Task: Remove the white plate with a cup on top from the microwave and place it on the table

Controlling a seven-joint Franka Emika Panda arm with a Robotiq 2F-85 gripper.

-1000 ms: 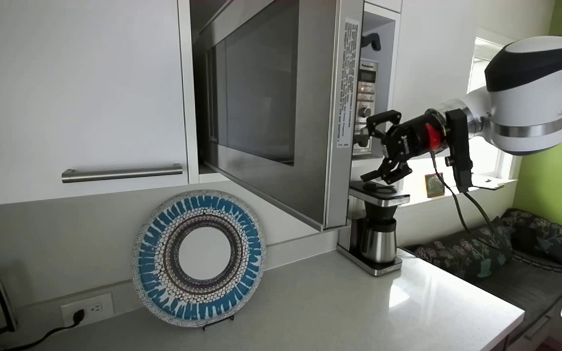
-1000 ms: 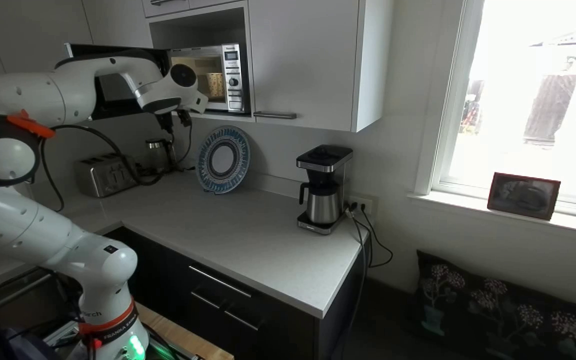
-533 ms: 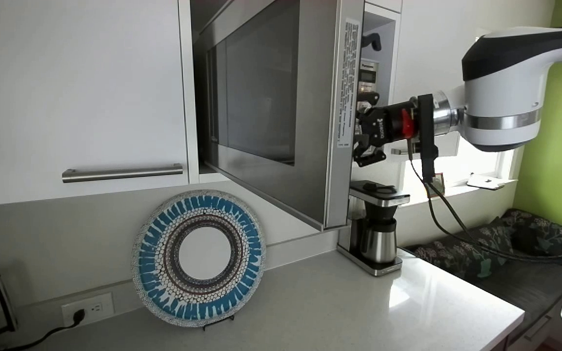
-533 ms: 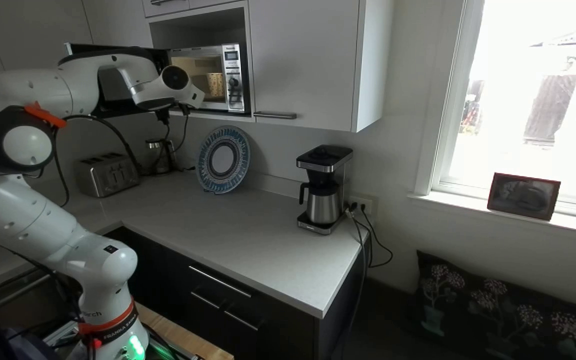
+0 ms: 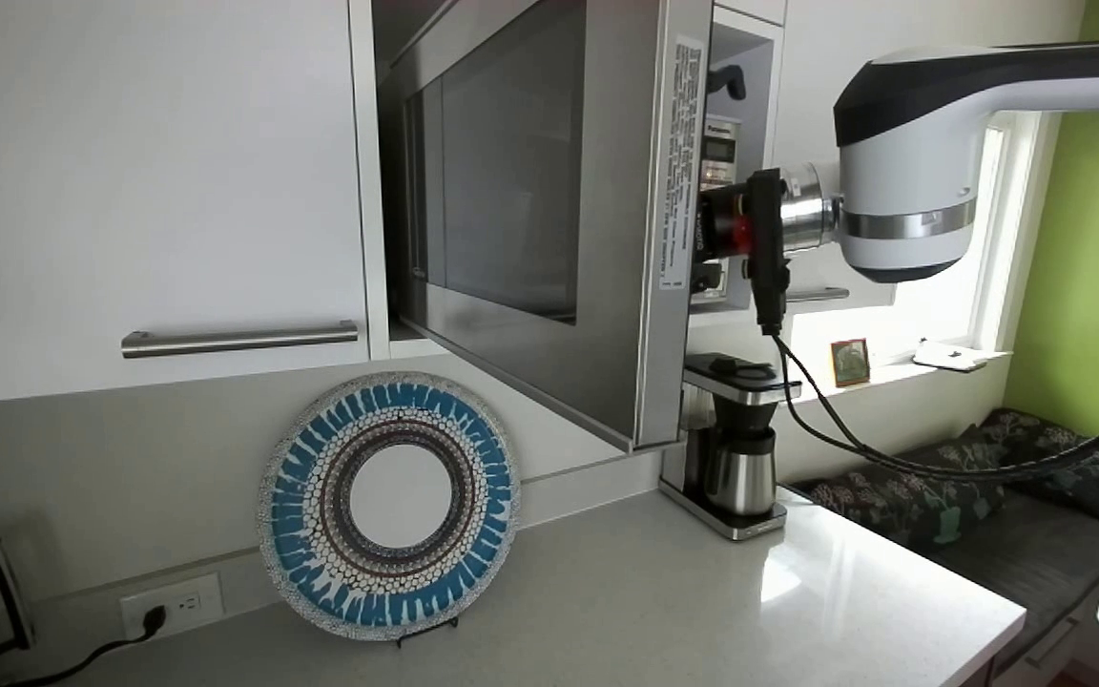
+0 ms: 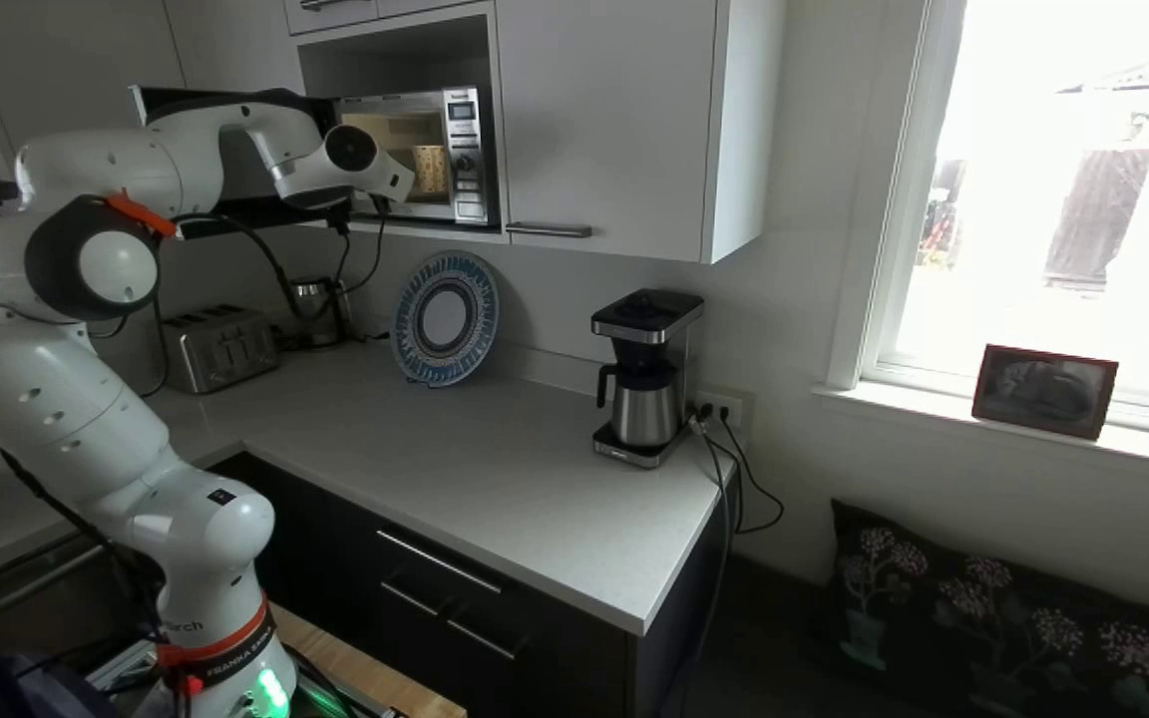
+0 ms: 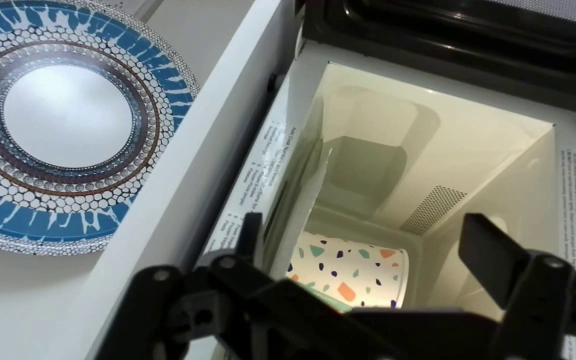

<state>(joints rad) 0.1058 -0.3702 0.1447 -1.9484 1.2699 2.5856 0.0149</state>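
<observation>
There is one microwave, one cup, one patterned plate, one coffee maker, one toaster, one kettle and one framed picture. One arm bears one gripper with two fingers.

Countertop carries 1 toaster, 1 kettle, 1 patterned plate, 1 coffee maker.

Window: largely blown white, upper right of an exterior view.
Table: glare patch, lower right in an exterior view.
Microwave: warm yellowish cavity, overlapping soft shadows, wrist view.
Patterned plate: pale sheen mid-plate, upper left, wrist view.
Claw: dark, softly blurred, bottom of the wrist view.
</observation>
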